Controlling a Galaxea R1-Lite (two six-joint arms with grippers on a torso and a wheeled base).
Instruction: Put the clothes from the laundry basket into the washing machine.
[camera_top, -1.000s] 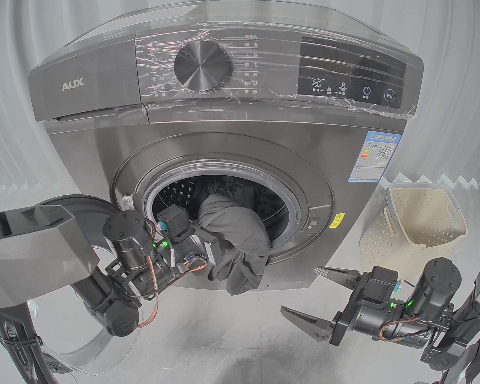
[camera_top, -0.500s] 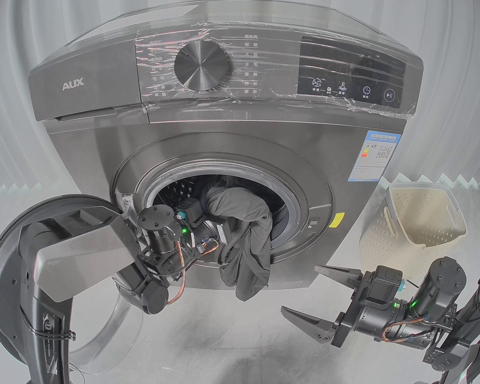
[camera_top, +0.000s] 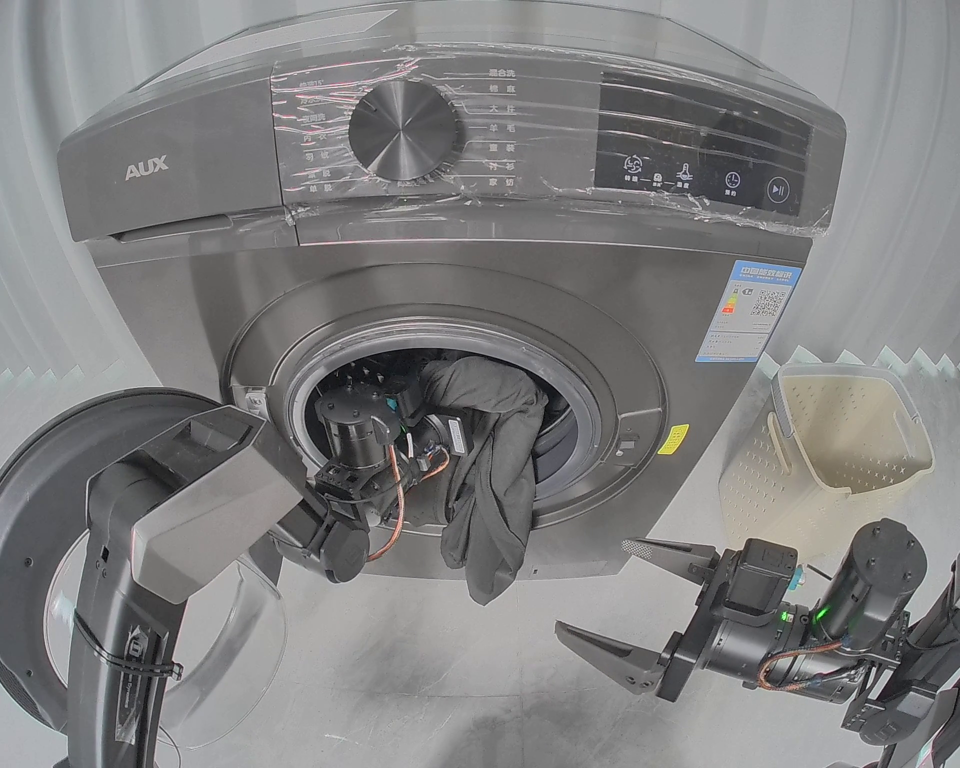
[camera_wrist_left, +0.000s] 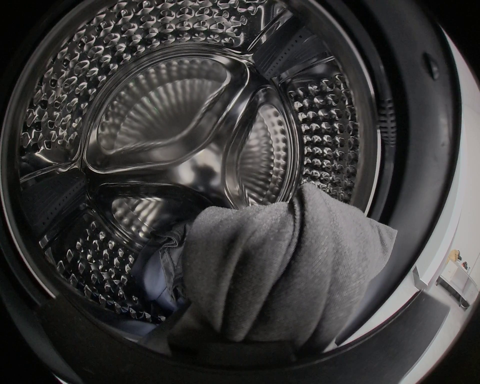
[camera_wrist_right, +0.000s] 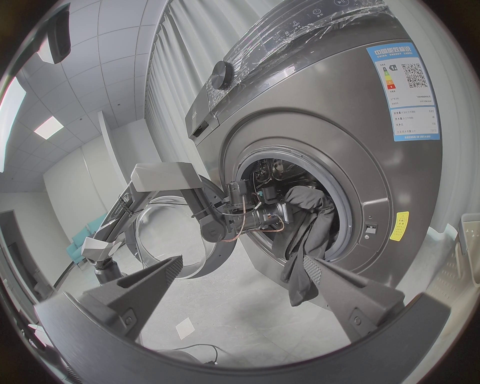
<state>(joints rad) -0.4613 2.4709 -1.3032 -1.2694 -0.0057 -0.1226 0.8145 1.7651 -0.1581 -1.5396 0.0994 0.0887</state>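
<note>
The left claw (camera_top: 455, 437) has advanced deeper into the washing machine (camera_top: 620, 300) opening, frame centre, carrying the top of the grey garment (camera_top: 495, 470) into the drum (camera_wrist_left: 165, 110). The garment's tail hangs outside, so loading is incomplete. Left claw state: nearly closed, holding the garment. The right claw (camera_top: 592, 587), lower right, is spread apart and empty.
</note>
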